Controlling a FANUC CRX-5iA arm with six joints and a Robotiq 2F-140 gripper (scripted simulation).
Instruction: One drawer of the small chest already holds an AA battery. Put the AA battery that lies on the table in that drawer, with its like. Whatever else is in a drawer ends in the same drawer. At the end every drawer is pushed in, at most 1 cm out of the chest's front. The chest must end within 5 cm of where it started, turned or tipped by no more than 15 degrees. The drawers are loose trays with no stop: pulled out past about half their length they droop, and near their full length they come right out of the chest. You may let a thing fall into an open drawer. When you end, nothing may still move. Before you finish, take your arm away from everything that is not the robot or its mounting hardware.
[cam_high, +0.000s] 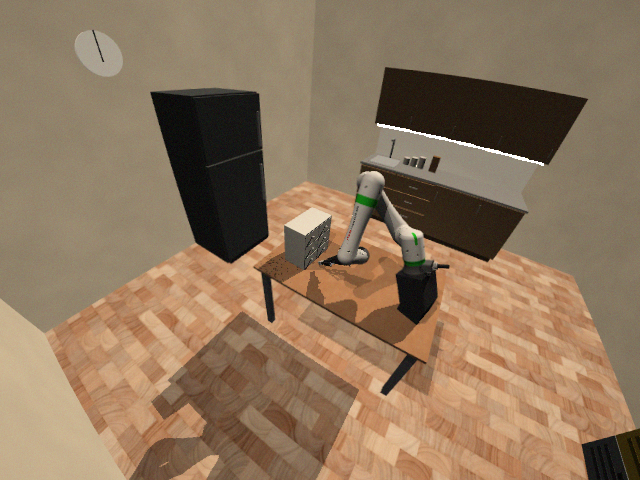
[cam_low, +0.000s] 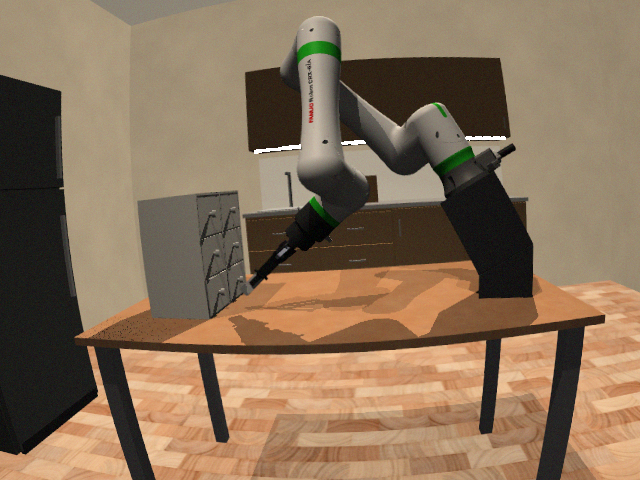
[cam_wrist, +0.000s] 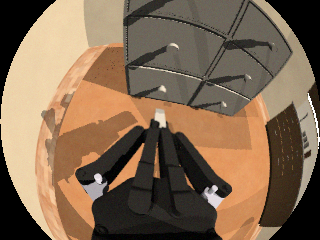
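AA battery: not discernible on the table in any view; its place could not be told.
Chest: the small chest stood near the table's left end, upright; a pale grey box with plain flat sides; its front carried six drawers in two columns of three, each a darker grey panel with a small pale round knob; all six fronts appeared flush with one another; contents hidden.
Gripper: the gripper had its fingers pressed fully together with nothing between them; the pale tips pointed at the chest's lowest row of drawers, just in front of it and low over the table; whether the tips touched the front could not be told; black angular linkages spread to either side behind the tips.
Arm: the arm rose from a black wedge-shaped pedestal at the table's right end, folded high, then descended steeply toward the chest; white smooth tubular links with green bands.
Table: the table had an orange-brown matt top with a curved front edge and dark square legs; broad shadows of arm and chest lay across it.
Surroundings: a tall black refrigerator stood behind and left of the chest, well apart; dark brown kitchen cabinets lined the far wall behind the arm; the floor was patterned wood blocks; nothing stood between gripper and chest.
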